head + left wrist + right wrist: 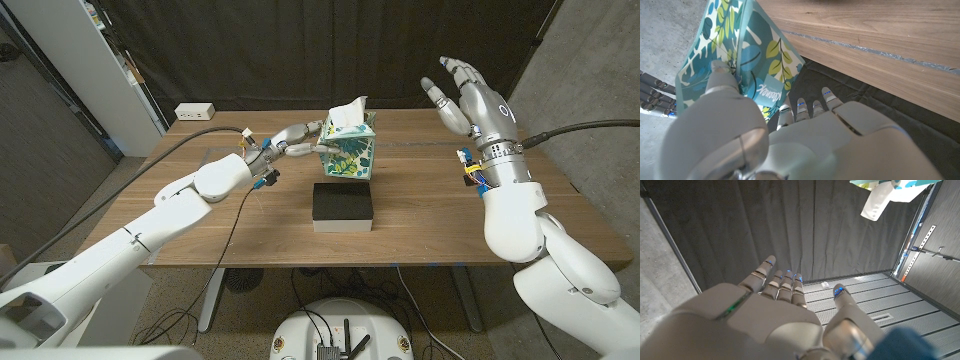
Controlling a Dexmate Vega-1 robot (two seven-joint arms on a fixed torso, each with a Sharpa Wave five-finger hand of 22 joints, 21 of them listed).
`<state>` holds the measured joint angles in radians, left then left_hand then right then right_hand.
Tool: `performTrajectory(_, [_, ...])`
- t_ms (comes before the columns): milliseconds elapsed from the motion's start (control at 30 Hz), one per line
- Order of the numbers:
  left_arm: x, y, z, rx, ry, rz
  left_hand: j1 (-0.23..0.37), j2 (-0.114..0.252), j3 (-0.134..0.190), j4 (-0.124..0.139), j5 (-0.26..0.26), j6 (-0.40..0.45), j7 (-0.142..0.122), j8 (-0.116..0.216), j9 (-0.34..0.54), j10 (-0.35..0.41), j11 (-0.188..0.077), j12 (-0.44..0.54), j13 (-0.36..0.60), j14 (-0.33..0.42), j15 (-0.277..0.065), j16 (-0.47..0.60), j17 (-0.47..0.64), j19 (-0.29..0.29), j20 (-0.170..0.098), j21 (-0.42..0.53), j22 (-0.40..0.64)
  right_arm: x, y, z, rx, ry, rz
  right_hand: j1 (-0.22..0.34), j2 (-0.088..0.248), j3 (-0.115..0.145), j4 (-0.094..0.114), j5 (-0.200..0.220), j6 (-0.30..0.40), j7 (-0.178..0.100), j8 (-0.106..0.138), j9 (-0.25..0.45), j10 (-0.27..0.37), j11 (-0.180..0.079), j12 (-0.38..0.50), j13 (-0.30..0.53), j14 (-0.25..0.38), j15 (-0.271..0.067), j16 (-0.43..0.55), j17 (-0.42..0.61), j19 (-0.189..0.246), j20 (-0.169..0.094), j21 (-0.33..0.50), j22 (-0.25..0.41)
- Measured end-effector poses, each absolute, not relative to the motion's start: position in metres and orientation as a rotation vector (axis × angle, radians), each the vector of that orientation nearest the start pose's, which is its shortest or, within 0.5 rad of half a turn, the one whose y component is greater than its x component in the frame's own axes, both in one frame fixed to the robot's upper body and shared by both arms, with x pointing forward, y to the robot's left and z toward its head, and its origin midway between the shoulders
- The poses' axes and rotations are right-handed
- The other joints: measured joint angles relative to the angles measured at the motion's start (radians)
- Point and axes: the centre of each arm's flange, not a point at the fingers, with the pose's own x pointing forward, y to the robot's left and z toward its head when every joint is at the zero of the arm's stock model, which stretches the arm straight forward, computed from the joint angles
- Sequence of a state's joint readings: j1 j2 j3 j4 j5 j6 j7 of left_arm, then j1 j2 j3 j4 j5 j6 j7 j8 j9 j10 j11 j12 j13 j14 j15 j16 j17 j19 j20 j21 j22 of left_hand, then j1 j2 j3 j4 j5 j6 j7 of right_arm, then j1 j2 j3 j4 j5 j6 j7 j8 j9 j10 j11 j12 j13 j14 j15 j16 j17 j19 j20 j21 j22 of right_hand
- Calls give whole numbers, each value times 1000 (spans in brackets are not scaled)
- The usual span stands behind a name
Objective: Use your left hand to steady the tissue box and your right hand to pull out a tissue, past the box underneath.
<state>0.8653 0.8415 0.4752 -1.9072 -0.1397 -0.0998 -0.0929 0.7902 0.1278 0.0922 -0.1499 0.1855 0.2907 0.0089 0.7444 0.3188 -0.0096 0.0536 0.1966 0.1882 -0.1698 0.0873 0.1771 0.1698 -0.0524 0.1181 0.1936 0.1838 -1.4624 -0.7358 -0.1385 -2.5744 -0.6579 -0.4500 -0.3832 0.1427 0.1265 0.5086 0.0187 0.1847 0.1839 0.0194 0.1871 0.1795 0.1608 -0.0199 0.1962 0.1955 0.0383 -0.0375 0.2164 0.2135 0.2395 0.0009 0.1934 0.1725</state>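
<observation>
A tissue box [349, 147] with a teal leaf pattern is held up above the table [420, 220] at the far middle, a white tissue [348, 110] sticking up from its top. My left hand [291, 141] grips the box between thumb and fingers; the left wrist view shows the thumb on the patterned box [757, 55]. My right hand [468, 95] hangs open in the air to the right of the box, well apart from it, fingers spread. The tissue [879, 200] and a corner of the box [890, 184] appear in the right wrist view beyond the spread fingers [782, 280].
A black box on a white base [343, 206] lies on the table in front of the tissue box. A white power strip [195, 112] sits at the far left corner. A dark curtain hangs behind the table.
</observation>
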Motion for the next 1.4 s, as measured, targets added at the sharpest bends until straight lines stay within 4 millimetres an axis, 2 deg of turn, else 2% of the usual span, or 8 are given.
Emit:
performTrajectory(267, [532,184,43,812,-799,-467,0,0,1,1,3,0,0,0,0,0,0,0,0,0,0,0,0,0,0,0,0,357,-213,49,-1031,-982,-483,5,5,0,-11,-4,-1,-1,0,0,-11,-3,-4,0,0,0,0,0,-9,25,0,0])
performTrajectory(400, [532,184,44,815,-802,-466,-4,-4,7,0,4,0,0,0,0,0,0,0,0,0,0,0,0,0,0,0,0,356,-208,48,-1039,-985,-484,19,-7,-4,-15,-4,-5,-14,0,0,-20,-5,-4,0,0,0,0,0,-14,35,0,0])
performTrajectory(433, [531,184,44,817,-804,-466,-7,-7,7,1,4,0,0,0,0,0,0,0,0,0,0,0,0,0,0,0,0,356,-206,48,-1043,-987,-483,28,2,-4,-16,-7,-4,-18,0,0,-22,-3,-4,0,0,0,0,0,-14,35,0,0])
performTrajectory(633, [531,183,44,823,-810,-464,-8,-8,7,1,4,0,0,0,0,0,0,0,0,0,0,0,0,0,0,0,0,356,-198,46,-1056,-997,-476,28,2,-3,-24,-7,0,-32,0,0,-22,-3,-4,0,0,0,0,0,-14,46,0,0])
performTrajectory(933, [531,182,45,845,-824,-444,-9,-9,7,1,4,0,0,-1,0,-4,-4,0,0,0,0,0,0,0,0,0,0,356,-187,46,-1082,-1016,-460,33,7,-1,-37,-7,0,-32,0,0,-27,-9,-4,0,0,0,0,0,-14,46,0,0])
performTrajectory(1167, [530,181,44,850,-834,-434,-14,-10,17,2,4,0,0,3,0,-7,0,0,0,0,0,0,0,0,0,0,0,357,-177,47,-1103,-1030,-433,33,7,-1,-37,-7,0,-32,0,0,-27,-9,-4,0,0,0,0,0,-14,46,0,0])
performTrajectory(1400, [530,180,44,849,-839,-433,-15,-9,17,1,4,0,0,3,0,-7,0,0,0,0,0,0,0,0,0,0,-3,358,-170,49,-1118,-1044,-412,33,7,-1,-45,-7,0,-32,0,0,-27,-9,-4,0,0,0,0,0,-14,46,0,0])
